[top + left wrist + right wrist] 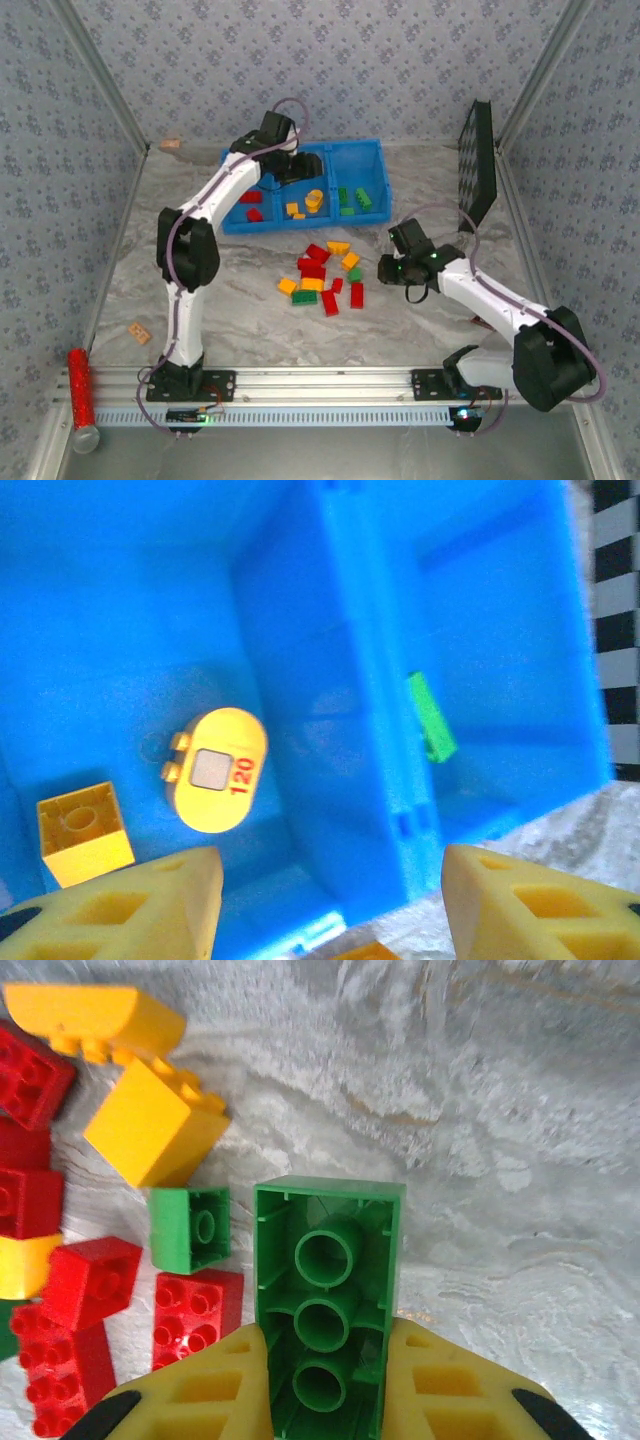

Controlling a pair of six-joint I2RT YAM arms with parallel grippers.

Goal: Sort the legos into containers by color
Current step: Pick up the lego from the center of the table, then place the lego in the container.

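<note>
From the loose legos [322,278], the desk [250,335] lies bare toward 6 and 8 o'clock. At 12 o'clock the containers [372,148] block the way, the left arm [215,195] above them; at 3 o'clock stands the right pincer [385,268] with a green lego [325,1290]; at 2 o'clock, a black panel [478,165].

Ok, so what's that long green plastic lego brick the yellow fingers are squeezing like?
The long green plastic lego brick is glossy, turned so its hollow underside faces the camera: three round tubes in a row inside thin walls. The right gripper pinches its long sides between yellow fingers. The grey marbled table lies behind; whether they touch is unclear.
</note>
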